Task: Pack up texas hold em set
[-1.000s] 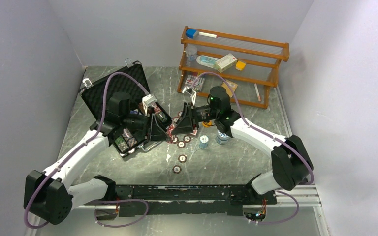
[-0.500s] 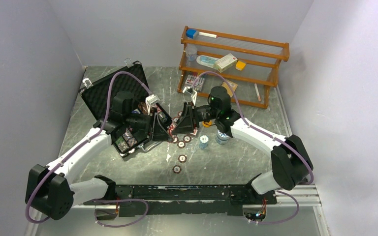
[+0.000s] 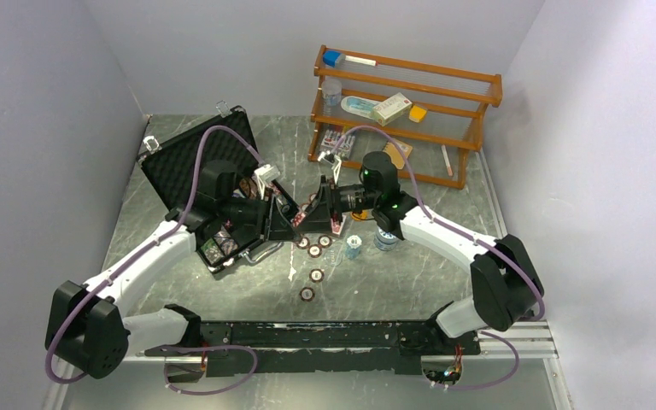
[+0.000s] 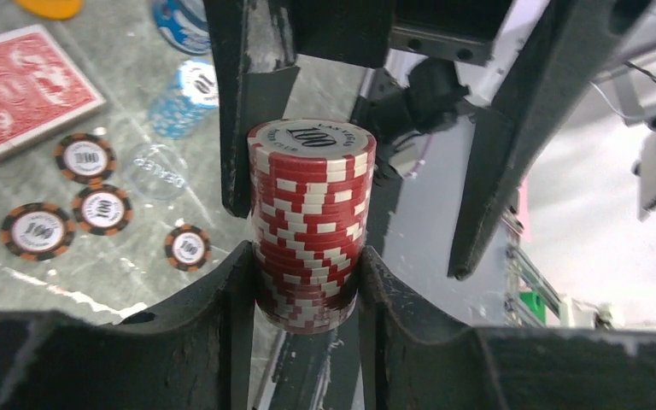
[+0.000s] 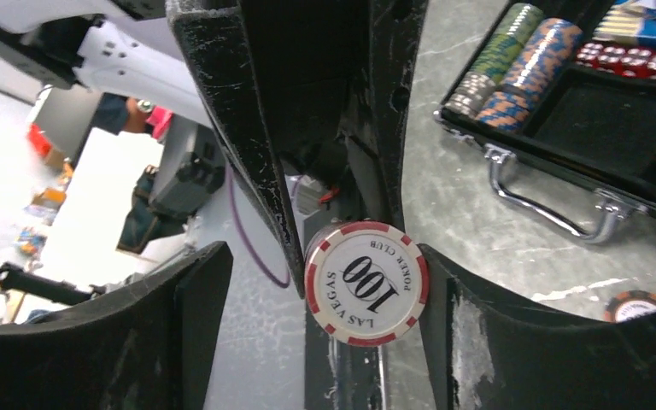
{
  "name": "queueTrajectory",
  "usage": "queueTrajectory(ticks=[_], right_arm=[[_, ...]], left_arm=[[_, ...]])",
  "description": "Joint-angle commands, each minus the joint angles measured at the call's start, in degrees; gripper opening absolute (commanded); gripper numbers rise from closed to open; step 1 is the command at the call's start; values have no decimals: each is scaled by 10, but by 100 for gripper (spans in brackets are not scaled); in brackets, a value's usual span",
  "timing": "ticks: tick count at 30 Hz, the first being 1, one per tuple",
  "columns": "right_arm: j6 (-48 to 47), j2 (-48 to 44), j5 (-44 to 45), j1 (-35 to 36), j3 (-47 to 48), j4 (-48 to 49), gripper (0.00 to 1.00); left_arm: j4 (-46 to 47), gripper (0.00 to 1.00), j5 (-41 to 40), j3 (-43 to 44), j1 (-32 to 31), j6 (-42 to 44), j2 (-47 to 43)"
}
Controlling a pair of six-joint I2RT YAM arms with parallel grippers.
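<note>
Left fingers (image 4: 213,316) pinch the red chip stack (image 4: 311,231) by one end, just beside the open case (image 3: 166,166), right fingers (image 4: 512,128) spread around it; tilting may shed unclamped end chips onto the surface (image 3: 393,282)

Even diffuse light; soft shadows; red chip stack (image 4: 312,222) sharp; wrist backgrounds blurred, overexposed

Arms reach inward, wrists nose to nose; left gripper (image 4: 305,256) clamps the red chip stack (image 4: 310,222), right gripper (image 5: 325,265) spread wide.
</note>
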Motion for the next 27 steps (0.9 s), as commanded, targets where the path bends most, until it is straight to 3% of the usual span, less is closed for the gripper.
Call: queueTrajectory(ticks=[1, 6, 9, 13, 16, 19, 27], right_arm=[[-31, -27, 80, -6, 22, -37, 84], [-24, -72, 267, -42, 6, -85, 86], [-22, -103, 395, -48, -9, -116, 86], [-15, -133, 453, -49, -30, -121, 85], [-10, -150, 471, -49, -48, -115, 84], [-10, -157, 491, -49, -57, -116, 84], [-20, -158, 492, -49, -54, -145, 83]], left_arm=[[-11, 7, -110, 9, 1, -23, -17], [-38, 7, -247, 5, 11, -72, -61], [-92, 7, -421, 10, 25, -117, -88], [-223, 7, -644, 20, 57, -223, -103], [-313, 7, -735, 26, 69, -300, -100], [-355, 7, -775, 19, 88, -338, -98], [-319, 7, -759, -21, 213, -298, -97]])
